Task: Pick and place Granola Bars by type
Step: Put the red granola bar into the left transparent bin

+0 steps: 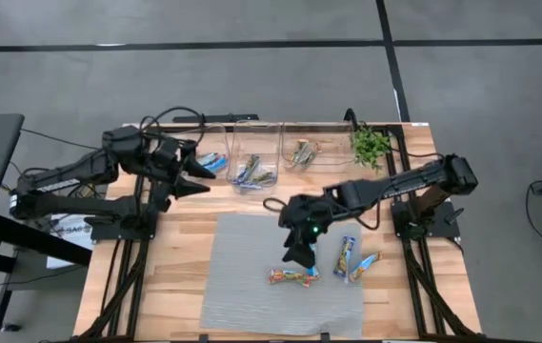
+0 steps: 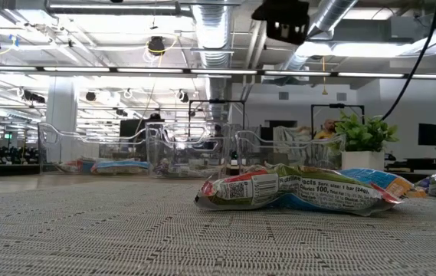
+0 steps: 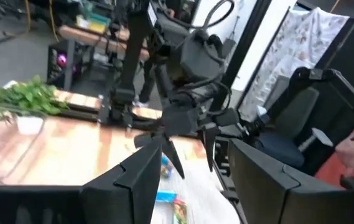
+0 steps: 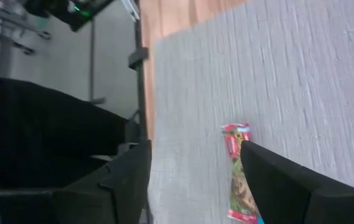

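Note:
Several wrapped granola bars lie flat on the grey mat (image 1: 251, 276): a brownish multicoloured bar (image 1: 288, 277) with a blue one (image 1: 311, 275) against it, and two blue-and-yellow bars (image 1: 347, 255) (image 1: 364, 266) to their right. The brownish bar also shows in the low view (image 2: 279, 190) and the right wrist view (image 4: 237, 177). My right gripper (image 1: 299, 253) is open and empty, above the mat just over the brownish bar, as the right wrist view (image 4: 195, 148) shows. My left gripper (image 1: 204, 176) is open and empty, raised beside the left bin.
Three clear bins stand in a row at the far edge: the left bin (image 1: 211, 160) holds blue bars, the middle bin (image 1: 254, 171) blue-and-yellow bars, the right bin (image 1: 303, 152) brownish bars. A small green plant (image 1: 371, 143) stands to their right.

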Tool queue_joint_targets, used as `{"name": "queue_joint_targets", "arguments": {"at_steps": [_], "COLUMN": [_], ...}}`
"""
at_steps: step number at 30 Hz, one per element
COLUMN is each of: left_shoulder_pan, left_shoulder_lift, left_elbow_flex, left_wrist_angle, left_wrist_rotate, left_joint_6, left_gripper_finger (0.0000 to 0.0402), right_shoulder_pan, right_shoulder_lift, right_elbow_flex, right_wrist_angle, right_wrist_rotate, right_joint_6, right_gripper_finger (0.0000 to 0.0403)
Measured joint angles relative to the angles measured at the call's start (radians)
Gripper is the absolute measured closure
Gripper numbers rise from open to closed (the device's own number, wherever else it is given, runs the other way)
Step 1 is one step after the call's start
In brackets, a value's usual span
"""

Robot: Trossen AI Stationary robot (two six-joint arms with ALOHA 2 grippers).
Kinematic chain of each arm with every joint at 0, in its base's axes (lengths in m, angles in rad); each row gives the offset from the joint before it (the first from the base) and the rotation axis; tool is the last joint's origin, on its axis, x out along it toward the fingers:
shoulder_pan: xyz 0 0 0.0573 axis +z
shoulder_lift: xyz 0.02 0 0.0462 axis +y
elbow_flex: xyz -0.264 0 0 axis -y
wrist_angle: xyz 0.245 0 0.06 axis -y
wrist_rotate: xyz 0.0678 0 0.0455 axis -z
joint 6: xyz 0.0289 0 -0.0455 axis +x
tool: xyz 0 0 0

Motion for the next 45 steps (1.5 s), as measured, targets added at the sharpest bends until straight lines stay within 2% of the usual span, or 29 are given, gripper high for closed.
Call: {"name": "queue_joint_targets", "arguments": {"at_steps": [5, 8, 19, 25, 29, 45], "left_shoulder_pan": [-0.040, -0.054, -0.068, -0.068, -0.068, -0.068], "left_shoulder_lift": [0.017, 0.024, 0.025, 0.025, 0.025, 0.025], "left_elbow_flex": [0.000, 0.000, 0.000, 0.000, 0.000, 0.000], "left_wrist_angle": [-0.004, 0.004, -0.011, -0.132, -0.165, -0.163], "left_wrist_rotate": [-0.023, -0.025, -0.049, -0.083, -0.103, -0.102], "left_joint_6": [-0.022, -0.032, -0.093, -0.119, -0.121, -0.121], "left_gripper_finger": [0.0223, 0.0223, 0.0223, 0.0223, 0.0223, 0.0223], "right_shoulder_pan": [0.075, 0.108, 0.147, 0.149, 0.151, 0.141], "right_shoulder_lift": [0.042, 0.105, 0.341, 0.378, 0.378, 0.378], "right_elbow_flex": [-0.002, 0.003, -0.001, -0.002, -0.006, -0.006], "right_wrist_angle": [-0.034, -0.028, -0.052, -0.054, -0.061, -0.057], "right_wrist_rotate": [0.114, 0.135, 0.131, 0.114, 0.168, 0.186], "right_joint_6": [-0.023, -0.026, 0.002, 0.008, 0.004, -0.044], "right_gripper_finger": [0.0165, 0.0165, 0.0165, 0.0165, 0.0169, 0.0277]}}
